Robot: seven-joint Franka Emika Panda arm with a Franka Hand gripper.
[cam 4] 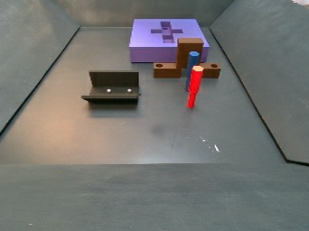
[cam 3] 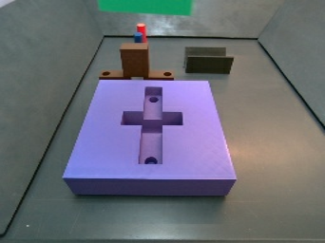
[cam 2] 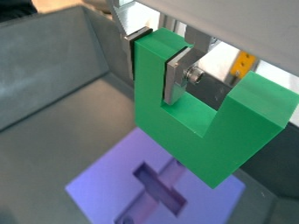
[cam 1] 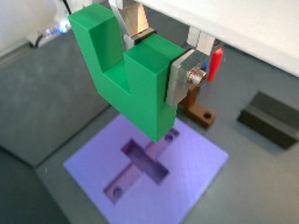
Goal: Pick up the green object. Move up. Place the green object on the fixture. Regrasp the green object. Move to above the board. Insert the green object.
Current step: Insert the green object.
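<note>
I've got the gripper [cam 1: 162,54] pinching one prong of the green object [cam 1: 126,74], held high over the board [cam 1: 93,162] (fixture [cam 3: 210,62] sits empty). Next: square the block w/ the cross recess [cam 1: 146,162], then descend slowly, no tilt.

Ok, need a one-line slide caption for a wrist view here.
Claw holds the green object by one prong, high above the board and its cross-shaped recess.

Bright green object [cam 1: 126,74], lavender-purple board [cam 3: 152,133], dark olive-black fixture [cam 4: 111,87], silver fingers [cam 2: 174,76].
</note>
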